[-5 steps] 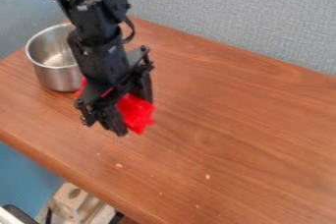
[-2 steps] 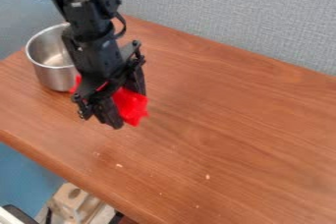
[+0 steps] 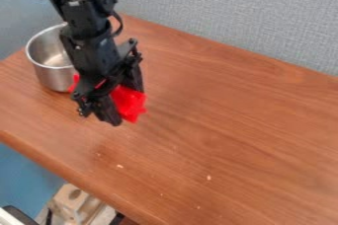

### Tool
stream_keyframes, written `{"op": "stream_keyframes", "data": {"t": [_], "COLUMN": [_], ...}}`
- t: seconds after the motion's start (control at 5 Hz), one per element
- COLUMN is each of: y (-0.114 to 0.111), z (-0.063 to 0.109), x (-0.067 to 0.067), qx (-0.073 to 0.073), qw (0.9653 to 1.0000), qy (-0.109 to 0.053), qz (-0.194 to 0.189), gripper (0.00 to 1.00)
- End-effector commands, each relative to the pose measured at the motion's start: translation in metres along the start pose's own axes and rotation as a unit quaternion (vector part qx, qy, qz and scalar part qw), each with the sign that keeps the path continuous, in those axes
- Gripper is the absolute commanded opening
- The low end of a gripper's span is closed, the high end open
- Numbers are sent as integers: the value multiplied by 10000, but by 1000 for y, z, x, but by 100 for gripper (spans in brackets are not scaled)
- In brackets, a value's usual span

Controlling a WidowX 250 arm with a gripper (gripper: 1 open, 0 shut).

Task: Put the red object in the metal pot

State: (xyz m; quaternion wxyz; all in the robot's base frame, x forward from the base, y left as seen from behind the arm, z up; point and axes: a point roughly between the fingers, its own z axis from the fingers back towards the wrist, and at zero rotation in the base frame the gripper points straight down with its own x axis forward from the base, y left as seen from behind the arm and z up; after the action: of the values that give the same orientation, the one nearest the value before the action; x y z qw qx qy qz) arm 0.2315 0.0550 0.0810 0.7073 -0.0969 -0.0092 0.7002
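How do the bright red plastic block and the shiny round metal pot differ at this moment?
The bright red plastic block is matte and angular; the shiny round metal pot is reflective and cylindrical. The block is clamped in the shut gripper; the pot stands free on the wooden table, upright and apparently empty. Both sit near the table's left end.

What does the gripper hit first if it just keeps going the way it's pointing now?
The gripper points almost straight down, shut on the red object. Going on, it would most likely meet the bare wooden table just right of the metal pot, not the pot itself. How high it is above the table is hard to judge from this view.
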Motion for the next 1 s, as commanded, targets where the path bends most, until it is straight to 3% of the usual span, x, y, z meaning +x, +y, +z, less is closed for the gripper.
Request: {"op": "stream_keyframes", "data": {"t": [0.0,0.8], "y": [-11,-16], "z": [10,7], "x": [8,17], "qx": [-255,-291], "qw": [9996,9992], "qy": [-97,-112], "qz": [87,247], "gripper": [0,0]}}
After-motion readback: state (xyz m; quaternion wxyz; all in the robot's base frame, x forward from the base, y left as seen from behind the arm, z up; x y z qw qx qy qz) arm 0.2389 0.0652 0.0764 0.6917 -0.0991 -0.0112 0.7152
